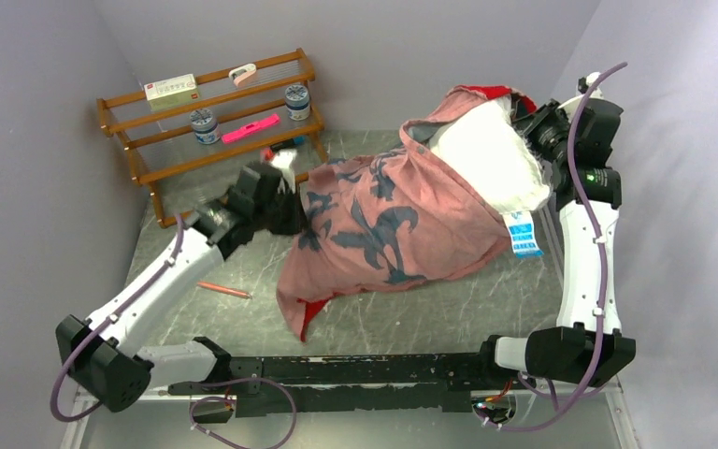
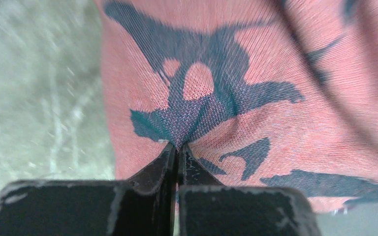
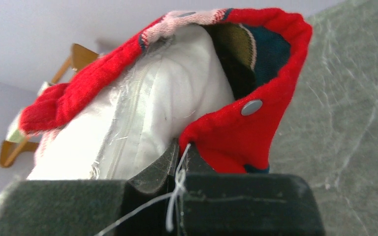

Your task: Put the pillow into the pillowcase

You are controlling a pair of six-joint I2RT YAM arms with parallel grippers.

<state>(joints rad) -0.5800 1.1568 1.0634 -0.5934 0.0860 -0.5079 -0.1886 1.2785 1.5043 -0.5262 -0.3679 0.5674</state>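
Up close: clamped tight with the left jaws on a pucker of pillowcase [image 2: 236,98], pink reverse outward, cloth bunched right at the tips. On the right, shut as well, right jaws meeting where the pillow [image 3: 142,123] touches the red hem; hard to tell which is pinched. From above: sprawled across the desk [image 1: 411,318], pillow mostly sleeved in pillowcase, white end and blue tag [image 1: 523,233] poking out by the right arm. Behind, a wooden rack [image 1: 215,112].
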